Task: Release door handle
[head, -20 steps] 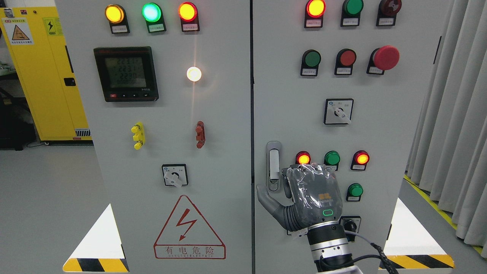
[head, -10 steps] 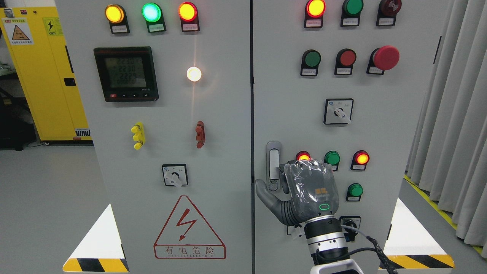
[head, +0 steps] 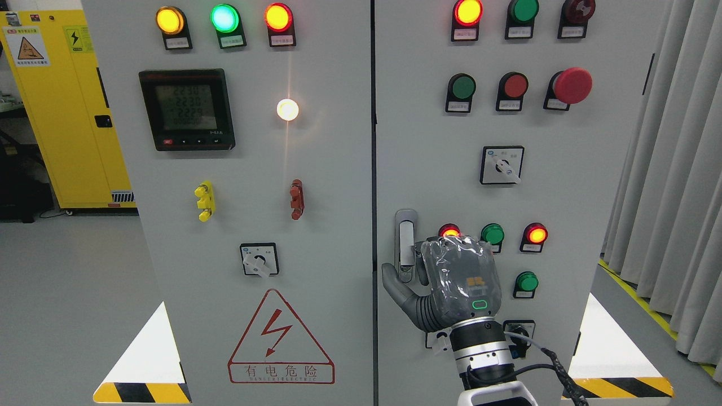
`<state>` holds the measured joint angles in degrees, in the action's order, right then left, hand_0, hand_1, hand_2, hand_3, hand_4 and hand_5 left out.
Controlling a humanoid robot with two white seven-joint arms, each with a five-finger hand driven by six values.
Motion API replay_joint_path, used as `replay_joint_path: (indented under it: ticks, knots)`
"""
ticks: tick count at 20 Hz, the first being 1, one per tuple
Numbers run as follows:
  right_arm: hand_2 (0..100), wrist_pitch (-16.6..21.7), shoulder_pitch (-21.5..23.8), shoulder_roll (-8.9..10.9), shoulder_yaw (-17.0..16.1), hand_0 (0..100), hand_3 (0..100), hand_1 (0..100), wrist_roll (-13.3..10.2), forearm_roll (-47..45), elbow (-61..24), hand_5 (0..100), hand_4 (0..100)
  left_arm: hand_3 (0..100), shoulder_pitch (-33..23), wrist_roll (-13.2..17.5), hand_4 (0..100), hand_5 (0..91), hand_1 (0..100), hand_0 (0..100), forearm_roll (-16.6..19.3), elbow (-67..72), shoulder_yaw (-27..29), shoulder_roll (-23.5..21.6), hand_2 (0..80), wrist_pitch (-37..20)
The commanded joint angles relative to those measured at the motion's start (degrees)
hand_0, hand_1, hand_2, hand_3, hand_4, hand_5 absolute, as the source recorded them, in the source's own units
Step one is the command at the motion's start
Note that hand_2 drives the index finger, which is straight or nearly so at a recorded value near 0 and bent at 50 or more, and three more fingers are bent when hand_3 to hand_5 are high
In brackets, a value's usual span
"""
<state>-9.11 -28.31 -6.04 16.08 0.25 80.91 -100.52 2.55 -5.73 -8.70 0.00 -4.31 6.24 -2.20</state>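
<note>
The silver door handle (head: 405, 242) stands upright in its recess at the left edge of the right cabinet door (head: 428, 141). My right hand (head: 407, 272), wrapped in clear film, is against the handle's lower part with its back toward me. Its curled fingers (head: 422, 256) press on the handle's right edge, and the thumb (head: 393, 280) reaches under the lower end from the left. The fingertips are hidden behind the hand. The right door lies flush with the left door (head: 254, 169). My left arm is out of sight.
Lit indicator lamps (head: 537, 234), green push buttons (head: 527, 281) and a rotary switch (head: 519, 334) surround my hand. A red emergency button (head: 572, 85) sits higher up. A yellow cabinet (head: 62, 113) stands at far left, grey curtains (head: 677, 197) at right.
My right hand has moved only slightly beside the handle; the thumb is still at the handle's lower end.
</note>
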Motion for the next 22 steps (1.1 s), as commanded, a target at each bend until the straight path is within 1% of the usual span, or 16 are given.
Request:
replay_joint_path:
  ticks: [1, 3, 7, 13, 20, 22]
  knots:
    - [98, -0.4, -0.2, -0.11, -0.1, 46, 100, 33, 0.0, 0.0, 0.3, 100, 100, 0, 0.0, 0.0, 0, 0.0, 56, 12, 0.0, -0.7, 0.0, 0.0, 0.0, 0.0]
    - [98, -0.6, -0.2, -0.11, -0.1, 47, 100, 33, 0.0, 0.0, 0.3, 100, 100, 0, 0.0, 0.0, 0, 0.0, 56, 12, 0.0, -0.7, 0.0, 0.0, 0.0, 0.0]
    - [98, -0.6, -0.2, -0.11, -0.1, 52, 100, 33, 0.0, 0.0, 0.3, 100, 100, 0, 0.0, 0.0, 0, 0.0, 56, 12, 0.0, -0.7, 0.0, 0.0, 0.0, 0.0]
    - [98, -0.6, -0.1, -0.02, -0.1, 57, 100, 33, 0.0, 0.0, 0.2, 100, 100, 0, 0.0, 0.0, 0, 0.0, 56, 12, 0.0, -0.7, 0.0, 0.0, 0.0, 0.0]
    - [98, -0.7, -0.1, -0.02, -0.1, 56, 100, 37, 0.0, 0.0, 0.1, 100, 100, 0, 0.0, 0.0, 0, 0.0, 56, 12, 0.0, -0.7, 0.0, 0.0, 0.0, 0.0]
    - [98, -0.6, -0.1, -0.02, -0.1, 55, 100, 39, 0.0, 0.1, 0.1, 100, 100, 0, 0.0, 0.0, 0, 0.0, 56, 12, 0.0, -0.7, 0.0, 0.0, 0.0, 0.0]
